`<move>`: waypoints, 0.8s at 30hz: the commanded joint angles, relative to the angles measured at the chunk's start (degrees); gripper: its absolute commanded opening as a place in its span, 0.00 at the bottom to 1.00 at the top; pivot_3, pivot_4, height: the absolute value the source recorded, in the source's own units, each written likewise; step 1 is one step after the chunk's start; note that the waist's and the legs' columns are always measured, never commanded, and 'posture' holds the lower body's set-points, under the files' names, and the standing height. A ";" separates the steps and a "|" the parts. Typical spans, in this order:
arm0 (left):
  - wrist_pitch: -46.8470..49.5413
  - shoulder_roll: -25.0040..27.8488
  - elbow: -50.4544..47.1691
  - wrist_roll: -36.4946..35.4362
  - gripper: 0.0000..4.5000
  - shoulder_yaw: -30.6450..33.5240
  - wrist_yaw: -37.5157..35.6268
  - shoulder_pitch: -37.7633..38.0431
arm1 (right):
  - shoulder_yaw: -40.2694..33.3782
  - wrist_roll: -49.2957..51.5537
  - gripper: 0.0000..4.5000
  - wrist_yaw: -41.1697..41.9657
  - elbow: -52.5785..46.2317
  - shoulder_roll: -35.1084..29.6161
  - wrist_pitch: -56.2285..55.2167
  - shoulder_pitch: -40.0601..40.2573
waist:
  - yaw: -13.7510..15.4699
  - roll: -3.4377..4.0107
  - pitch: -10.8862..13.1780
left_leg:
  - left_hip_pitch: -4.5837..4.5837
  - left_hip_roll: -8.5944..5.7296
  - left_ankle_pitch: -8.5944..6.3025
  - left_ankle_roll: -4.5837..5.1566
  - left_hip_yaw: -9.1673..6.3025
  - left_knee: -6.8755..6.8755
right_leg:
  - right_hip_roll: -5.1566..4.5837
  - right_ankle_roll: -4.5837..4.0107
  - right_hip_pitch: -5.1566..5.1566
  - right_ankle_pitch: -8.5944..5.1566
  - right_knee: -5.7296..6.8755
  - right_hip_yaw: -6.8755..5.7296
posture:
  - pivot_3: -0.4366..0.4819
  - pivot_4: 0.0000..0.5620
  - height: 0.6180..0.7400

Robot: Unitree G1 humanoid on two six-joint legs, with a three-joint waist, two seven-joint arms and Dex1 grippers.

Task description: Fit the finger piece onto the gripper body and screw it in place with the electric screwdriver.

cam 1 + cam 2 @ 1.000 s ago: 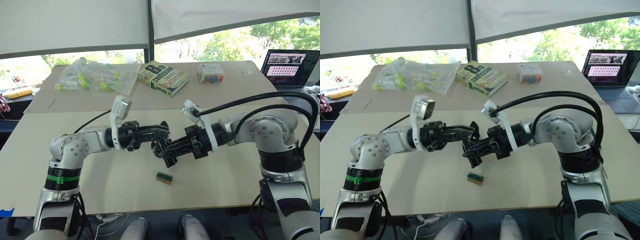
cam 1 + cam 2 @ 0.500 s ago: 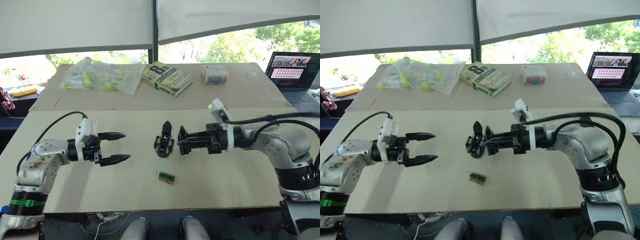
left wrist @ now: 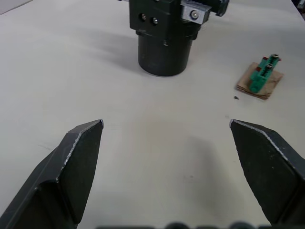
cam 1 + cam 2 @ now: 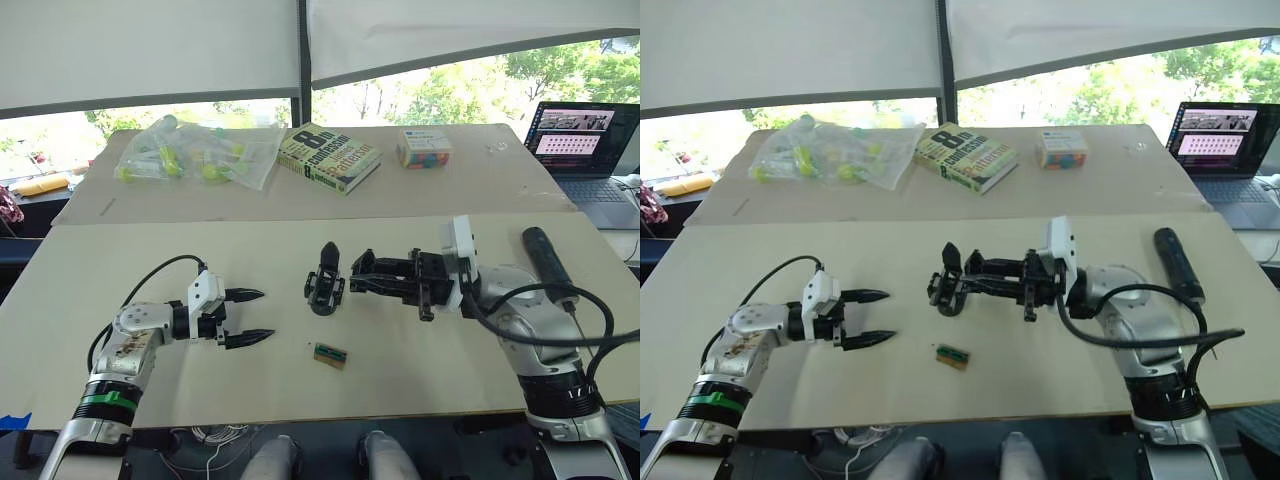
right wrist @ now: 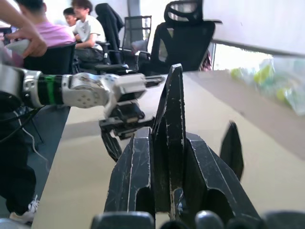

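Observation:
The gripper body (image 4: pixel 323 285) stands upright mid-table, its pointed finger up. My right gripper (image 4: pixel 358 280) reaches in from the right, right beside it. In the right wrist view its fingers (image 5: pixel 136 162) flank a black pointed wedge, the finger piece (image 5: pixel 174 109), and are shut on it. I cannot tell whether the piece sits on the body (image 5: pixel 233 148). My left gripper (image 4: pixel 267 314) hovers open and empty to the left of the body (image 3: pixel 164 33). The electric screwdriver (image 4: pixel 543 258) lies on the table at the far right.
A small green-and-brown block (image 4: pixel 329 353) lies in front of the gripper body. At the back are a plastic bag of parts (image 4: pixel 195 155), a book (image 4: pixel 325 157) and a small box (image 4: pixel 422 150). A laptop (image 4: pixel 583 135) stands far right. People sit on chairs beyond the table.
A second ago both grippers met at the gripper body. My left gripper has since pulled away to the left and stands open; my right gripper stays at the body. The camera has shifted.

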 commanded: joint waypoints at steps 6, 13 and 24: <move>-4.36 -7.54 9.46 3.25 1.00 -4.85 -2.65 -9.85 | -0.35 -1.61 0.09 -1.44 -5.28 -0.40 -3.87 3.13 | 0.29 -0.02 -0.01 | 0.01 -0.03 0.00 0.01 0.01 0.08 | 0.01 0.04 0.06 0.02 0.01 -0.02 | 0.48 0.27 1.00; -9.42 -11.33 20.28 7.16 1.00 -5.74 -0.41 -15.69 | -1.67 -0.39 0.09 -5.01 -10.89 -1.70 -1.63 6.79 | -0.21 -0.04 -0.02 | 0.04 0.00 0.01 0.00 0.01 0.08 | 0.05 0.03 0.04 0.02 0.09 -0.02 | 0.48 0.27 1.00; -12.08 -14.88 25.96 8.64 1.00 -5.59 -0.73 -19.36 | -1.49 -0.11 0.09 -6.94 -12.45 -2.56 -0.89 7.53 | -0.14 -0.05 -0.03 | 0.08 -0.03 0.01 0.01 0.01 0.16 | 0.03 0.06 0.12 0.04 0.09 -0.02 | 0.48 0.27 1.00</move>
